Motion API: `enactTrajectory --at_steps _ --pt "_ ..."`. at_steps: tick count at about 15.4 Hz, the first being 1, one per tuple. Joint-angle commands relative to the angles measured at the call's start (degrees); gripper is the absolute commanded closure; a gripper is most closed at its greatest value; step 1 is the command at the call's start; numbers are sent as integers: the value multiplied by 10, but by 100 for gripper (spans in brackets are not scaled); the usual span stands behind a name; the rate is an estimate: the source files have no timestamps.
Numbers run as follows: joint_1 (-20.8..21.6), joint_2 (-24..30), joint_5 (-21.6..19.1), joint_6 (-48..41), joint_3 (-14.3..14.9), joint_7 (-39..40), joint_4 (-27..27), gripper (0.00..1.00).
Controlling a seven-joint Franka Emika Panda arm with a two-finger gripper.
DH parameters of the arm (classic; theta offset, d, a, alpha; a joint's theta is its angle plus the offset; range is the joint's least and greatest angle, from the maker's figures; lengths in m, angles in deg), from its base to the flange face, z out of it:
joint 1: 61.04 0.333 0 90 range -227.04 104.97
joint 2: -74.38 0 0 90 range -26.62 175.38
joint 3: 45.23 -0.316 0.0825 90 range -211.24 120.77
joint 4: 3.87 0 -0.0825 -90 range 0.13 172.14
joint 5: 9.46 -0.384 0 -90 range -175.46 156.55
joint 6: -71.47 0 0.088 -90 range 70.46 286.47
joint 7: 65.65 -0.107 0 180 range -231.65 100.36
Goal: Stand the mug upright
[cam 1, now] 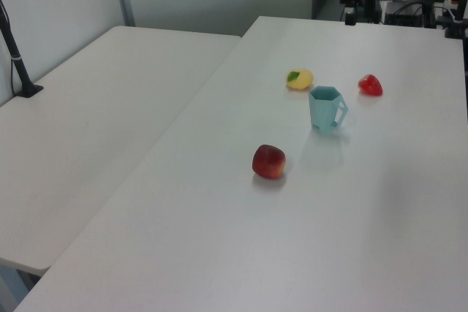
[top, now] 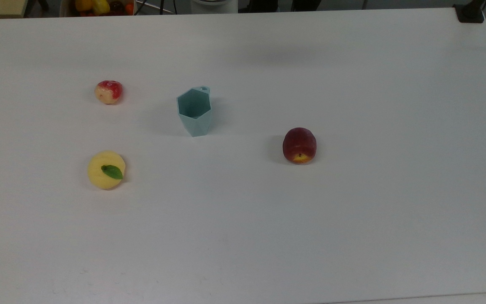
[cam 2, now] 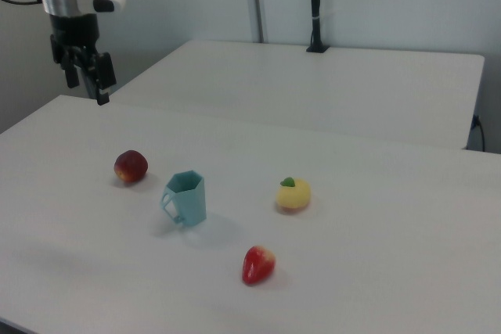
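The pale blue faceted mug [top: 194,112] stands upright on the white table [top: 352,211], its mouth facing up. Its small handle is on the left view's right [cam 1: 341,111] and on the right view's left [cam 2: 168,205]. My gripper [cam 2: 87,90] hangs open and empty high above the table's edge, far to the right view's left of the mug [cam 2: 186,197] and well apart from it. Nothing touches the mug [cam 1: 325,107].
A dark red peach [top: 299,145], a yellow fruit with a green leaf [top: 106,169] and a strawberry [top: 109,91] lie around the mug, each apart from it. A second white table [cam 1: 88,129] adjoins, with a black post [cam 2: 313,5] on it.
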Motion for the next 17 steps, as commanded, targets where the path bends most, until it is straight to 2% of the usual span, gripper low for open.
enactTrajectory --at_steps 1,3,5,8,9,13,17 --pt "-8 26 11 -9 7 114 12 0" --pt "-10 26 23 21 10 158 18 0" --pt "-1 25 39 57 29 170 28 0" --pt "26 22 41 100 87 166 28 0" --pt "38 19 44 111 98 167 28 0" --pt "41 19 71 122 99 217 38 0" --pt "41 20 72 119 99 226 39 0"
